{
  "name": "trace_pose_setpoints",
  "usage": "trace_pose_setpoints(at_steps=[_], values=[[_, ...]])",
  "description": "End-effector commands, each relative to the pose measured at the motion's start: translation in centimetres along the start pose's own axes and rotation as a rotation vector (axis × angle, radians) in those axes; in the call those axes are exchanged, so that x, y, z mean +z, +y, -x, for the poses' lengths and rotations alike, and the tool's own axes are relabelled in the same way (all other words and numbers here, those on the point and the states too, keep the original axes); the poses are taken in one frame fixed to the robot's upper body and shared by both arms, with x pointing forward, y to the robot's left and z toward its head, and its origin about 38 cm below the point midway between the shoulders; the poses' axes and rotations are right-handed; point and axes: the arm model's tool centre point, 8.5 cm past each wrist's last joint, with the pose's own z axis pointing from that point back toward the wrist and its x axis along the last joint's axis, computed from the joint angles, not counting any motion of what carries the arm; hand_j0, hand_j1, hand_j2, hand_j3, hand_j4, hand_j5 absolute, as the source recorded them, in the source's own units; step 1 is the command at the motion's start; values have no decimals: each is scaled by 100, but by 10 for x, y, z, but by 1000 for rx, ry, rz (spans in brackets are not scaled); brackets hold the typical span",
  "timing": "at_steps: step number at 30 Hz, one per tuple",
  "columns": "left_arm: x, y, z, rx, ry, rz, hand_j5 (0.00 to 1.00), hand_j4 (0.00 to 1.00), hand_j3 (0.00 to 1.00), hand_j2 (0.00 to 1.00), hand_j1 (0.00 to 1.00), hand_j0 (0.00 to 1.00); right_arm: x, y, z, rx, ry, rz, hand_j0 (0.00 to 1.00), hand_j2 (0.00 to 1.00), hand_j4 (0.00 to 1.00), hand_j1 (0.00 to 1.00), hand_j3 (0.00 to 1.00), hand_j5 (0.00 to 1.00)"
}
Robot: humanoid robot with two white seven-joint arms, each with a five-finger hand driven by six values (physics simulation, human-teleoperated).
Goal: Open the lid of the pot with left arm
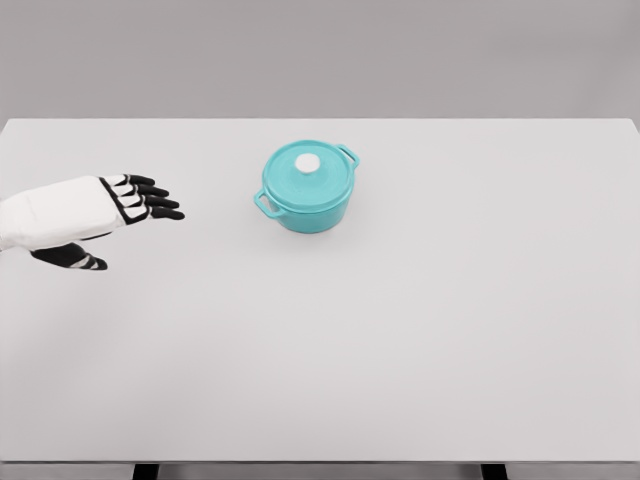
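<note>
So the teal pot (pixel 306 190) sat on the white table (pixel 450 330), a bit left of the middle and toward the far side. Its lid (pixel 306 175) was on, flat and closed, with a small white knob (pixel 307 163) right in the center of it. The pot had two loop handles, one sticking out at the near left (pixel 266 203) and the other at the far right (pixel 348 155), so it was turned kind of diagonally.

The left hand (pixel 105 205) came in from the left edge, white shell with black fingers (pixel 155 200). It hovered over the table well apart from the pot, not touching anything. Fingers were stretched out straight and pointed right toward the pot, slightly fanned, holding nothing. The thumb (pixel 75 257) hung lower and nearer, apart from the other fingers, so the hand was loose and unclenched.

Only the left forearm showed in the head view. Plain grey wall (pixel 320 55) sat behind the table's far edge.
</note>
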Motion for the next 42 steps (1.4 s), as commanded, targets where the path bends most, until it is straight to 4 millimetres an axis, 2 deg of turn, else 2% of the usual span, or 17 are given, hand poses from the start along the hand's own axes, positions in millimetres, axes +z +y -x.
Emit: trace_pose_setpoints(at_steps=[1, 4, 5, 7, 8, 9, 11, 13, 15, 16, 18, 20, 22, 26, 29, 34, 42], values=[[-4, 0, -2, 7, -8, -13, 100, 100, 100, 100, 100, 100, 0, 0, 0, -3, 0, 1, 100, 100, 100, 100, 100, 100], [2, 2, 14, 19, 38, -18, 100, 100, 100, 100, 100, 100, 0, 0, 0, -6, -1, 1, 100, 100, 100, 100, 100, 100], [4, 13, 20, 4, 51, -38, 100, 100, 100, 100, 100, 100, 0, 0, 0, -3, 0, 1, 100, 100, 100, 100, 100, 100], [-5, 15, 30, 22, 64, -77, 100, 100, 100, 100, 100, 100, 0, 0, 0, -5, 0, 1, 100, 100, 100, 100, 100, 100], [-19, 17, 31, 27, 43, -84, 100, 100, 100, 100, 100, 100, 0, 0, 0, -5, 0, 1, 100, 100, 100, 100, 100, 100], [-28, 11, 44, 47, 56, -50, 100, 100, 100, 100, 100, 100, 0, 0, 0, -5, 0, 1, 100, 100, 100, 100, 100, 100], [-68, 17, 55, 59, 33, -37, 100, 100, 100, 100, 100, 100, 0, 0, 0, -5, 0, 1, 100, 100, 100, 100, 100, 100], [-104, 16, 55, 102, -4, -60, 100, 100, 100, 100, 100, 100, 0, 0, 0, -5, 0, 1, 100, 100, 100, 100, 100, 100], [-124, 13, 54, 124, -18, -45, 100, 100, 100, 100, 100, 100, 0, 0, 0, -5, 0, 1, 100, 100, 100, 100, 100, 100], [-126, 15, 55, 113, -22, 18, 100, 100, 100, 100, 100, 100, 0, 0, 0, -5, 0, 1, 100, 100, 100, 100, 100, 100], [-129, 39, 57, 74, -31, 40, 100, 100, 100, 100, 100, 100, 0, 0, 0, -5, 0, 1, 100, 100, 100, 100, 100, 100], [-153, 67, 48, 38, -71, 5, 100, 100, 100, 100, 100, 100, 0, 0, 0, -5, 0, 1, 100, 100, 100, 100, 100, 100], [-182, 70, 33, 5, -123, 67, 100, 100, 100, 100, 100, 100, 0, 0, 0, -5, 0, 1, 100, 100, 100, 100, 100, 100], [-224, 73, 22, 34, -155, 64, 100, 100, 100, 100, 100, 100, 0, 0, 0, -5, 0, 1, 100, 100, 100, 100, 100, 100], [-232, 95, 18, 4, -164, 70, 100, 100, 100, 100, 100, 100, 0, 0, 0, -5, 0, 1, 100, 100, 100, 100, 100, 100], [-258, 82, 26, 80, -132, 104, 100, 100, 100, 100, 100, 100, 0, 0, 0, -5, 0, 1, 100, 100, 100, 100, 100, 100], [-261, 90, 27, 75, -128, 99, 100, 100, 100, 100, 100, 100, 0, 0, 0, -5, 0, 1, 100, 100, 100, 100, 100, 100]])
